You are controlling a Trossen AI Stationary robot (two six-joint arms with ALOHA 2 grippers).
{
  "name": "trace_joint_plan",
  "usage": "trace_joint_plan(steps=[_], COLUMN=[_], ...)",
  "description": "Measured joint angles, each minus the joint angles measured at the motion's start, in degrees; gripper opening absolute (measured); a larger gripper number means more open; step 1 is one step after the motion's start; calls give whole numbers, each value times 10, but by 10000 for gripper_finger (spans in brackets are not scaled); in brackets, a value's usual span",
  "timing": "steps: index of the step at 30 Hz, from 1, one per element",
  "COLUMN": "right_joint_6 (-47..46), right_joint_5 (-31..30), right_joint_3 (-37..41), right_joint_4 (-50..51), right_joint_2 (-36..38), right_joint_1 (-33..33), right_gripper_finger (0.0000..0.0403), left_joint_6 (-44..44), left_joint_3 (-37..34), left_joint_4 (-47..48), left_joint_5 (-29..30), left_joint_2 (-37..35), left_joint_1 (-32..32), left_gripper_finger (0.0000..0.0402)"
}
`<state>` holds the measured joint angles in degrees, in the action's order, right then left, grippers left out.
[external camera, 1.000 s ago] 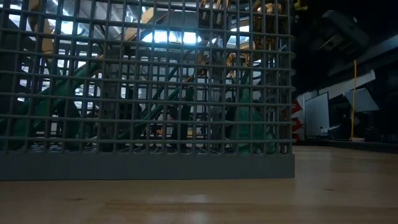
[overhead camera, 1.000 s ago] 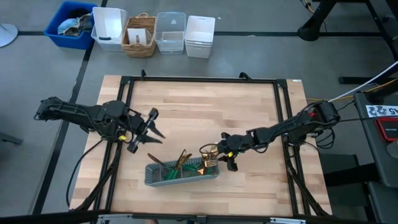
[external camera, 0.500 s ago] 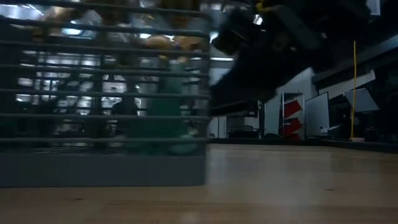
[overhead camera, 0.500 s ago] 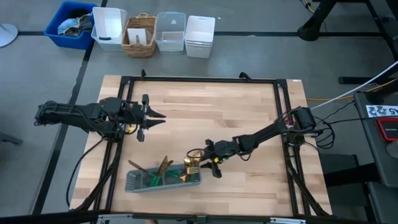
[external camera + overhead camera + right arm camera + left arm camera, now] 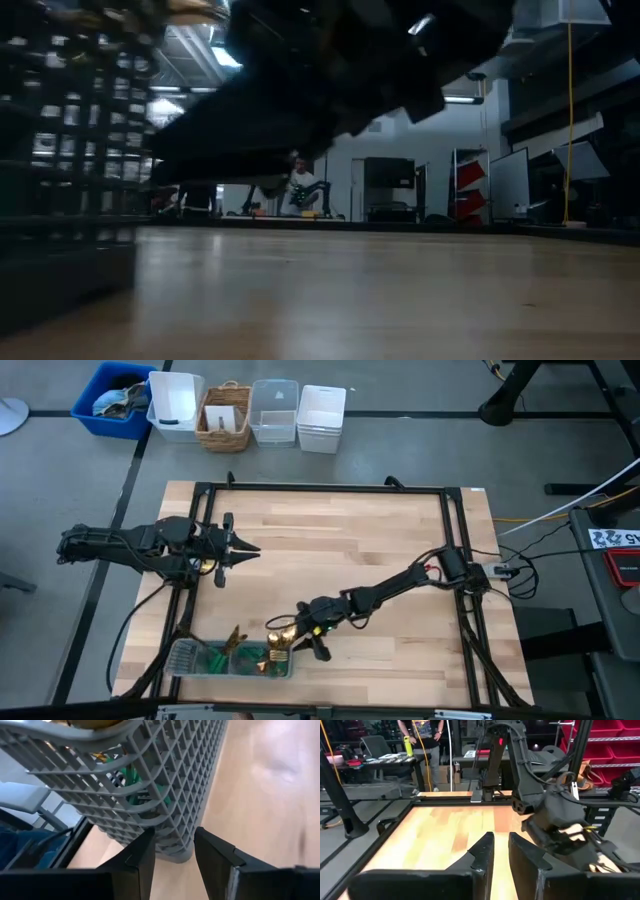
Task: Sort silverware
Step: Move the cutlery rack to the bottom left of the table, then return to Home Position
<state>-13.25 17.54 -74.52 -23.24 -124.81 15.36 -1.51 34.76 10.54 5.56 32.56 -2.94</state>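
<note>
The silverware (image 5: pixel 243 656) all stood or lay inside the grey mesh tray (image 5: pixel 186 657), which sat near the table (image 5: pixel 340 550) edge at about seven o'clock in the high view; gold heads showed at the tray's right end and in its middle, teal handles crowded among them, and no piece could be seen loose on the wood. Whether forks, spoons and knives were each in their own compartment could not be made out, so by my judgement the sorting was either unfinished or simply not checkable from here. The right gripper (image 5: pixel 305 643) reached low across the table to the tray's right end, at roughly six o'clock; the right wrist view showed its fingers (image 5: pixel 137 855) parted, with the tray's corner (image 5: pixel 170 835) standing in or just ahead of the gap between them, and whether they pinched the mesh wall I could not tell. It carried no piece of cutlery. The left gripper (image 5: pixel 232 549) hung over the table's left side at about nine o'clock, well apart from the tray, its fingers (image 5: pixel 482 852) a narrow slot apart with nothing between them. What was left, as I judged it, was any separating by type within the tray.
</note>
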Motion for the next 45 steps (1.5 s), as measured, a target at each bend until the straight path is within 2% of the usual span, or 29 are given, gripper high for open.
trace_joint_plan(steps=[6,15,20,25,30,35,39,45], right_joint_6=[1,10,49,111,168,187,183,144], right_joint_5=[6,-15,-86,-131,-178,-256,-275,-306], right_joint_3=[-65,-73,-73,-73,-73,-71,5,222], right_joint_4=[46,119,220,310,421,546,554,408], right_joint_2=[-28,5,68,156,254,343,428,588], right_joint_1=[1,0,0,0,0,0,0,0], right_gripper_finger=[136,136,136,136,136,136,136,136], left_joint_6=[-15,8,12,31,60,69,33,-4], left_joint_3=[0,0,0,-7,-71,-149,-191,-210], left_joint_4=[0,7,10,42,66,34,-21,-25], left_joint_5=[0,0,2,2,3,16,27,27], left_joint_2=[-7,-48,-104,-173,-242,-302,-323,-322], left_joint_1=[0,0,0,0,-1,-1,0,0], left_gripper_finger=[47,46,46,46,46,46,46,46])
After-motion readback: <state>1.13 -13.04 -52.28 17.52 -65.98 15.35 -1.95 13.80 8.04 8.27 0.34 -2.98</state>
